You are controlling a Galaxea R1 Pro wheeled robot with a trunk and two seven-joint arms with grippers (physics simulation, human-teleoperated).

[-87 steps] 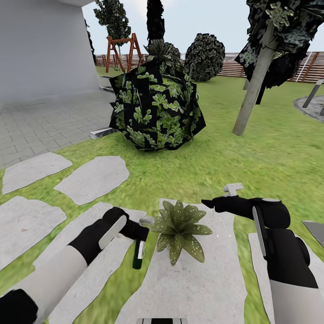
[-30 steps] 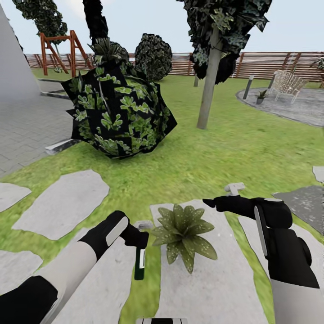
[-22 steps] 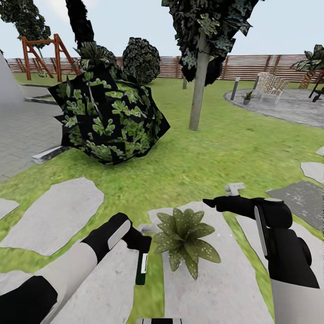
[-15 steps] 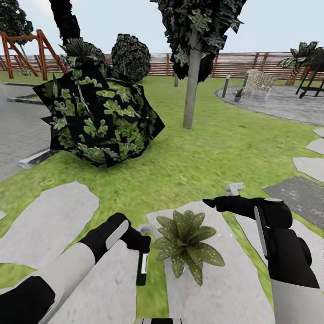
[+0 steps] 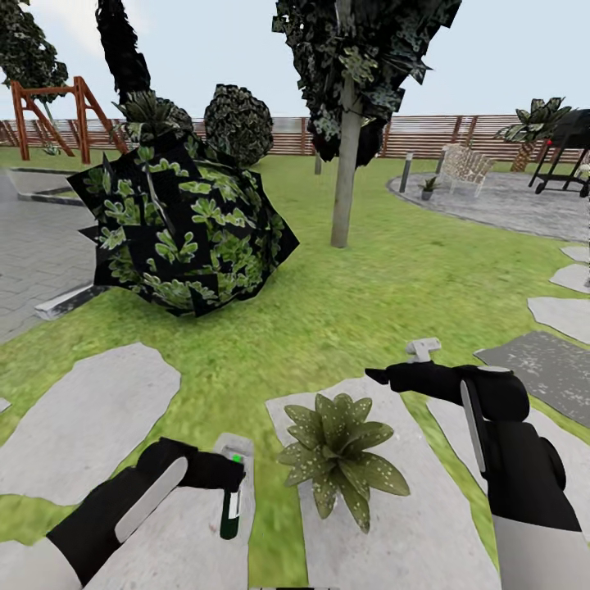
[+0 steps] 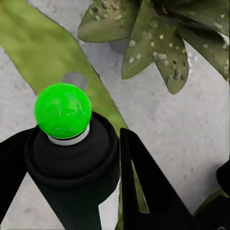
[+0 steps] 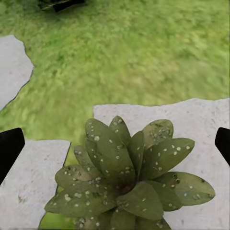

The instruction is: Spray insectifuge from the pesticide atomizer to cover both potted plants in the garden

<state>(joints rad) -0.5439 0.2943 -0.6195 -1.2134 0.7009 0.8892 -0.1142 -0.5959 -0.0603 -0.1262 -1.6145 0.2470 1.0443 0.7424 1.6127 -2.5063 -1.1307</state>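
1. Pesticide atomizer (image 5: 230,510): a slim dark-green bottle with a white label band; in the left wrist view its tip (image 6: 63,110) shows bright green above a white collar. Your left pincer (image 5: 220,473) is clamped on it, and it hangs over the grass strip between two stepping stones.
2. Potted plant (image 5: 342,453): a low rosette of broad green, pale-speckled leaves, standing on a grey stepping stone (image 5: 393,524) just beside the bottle.
3. Second potted plant (image 5: 427,188): small and far off, at the edge of the round stone patio (image 5: 508,205).
4. Your right pincer (image 5: 397,374) hovers above the stone beyond the near plant, fingers apart.
5. Surroundings: green lawn (image 5: 393,279), a dark leafy bush (image 5: 184,229), a tree trunk (image 5: 346,164), a wooden slat fence (image 5: 426,135), a red swing frame (image 5: 49,111) and grey paving (image 5: 33,254).
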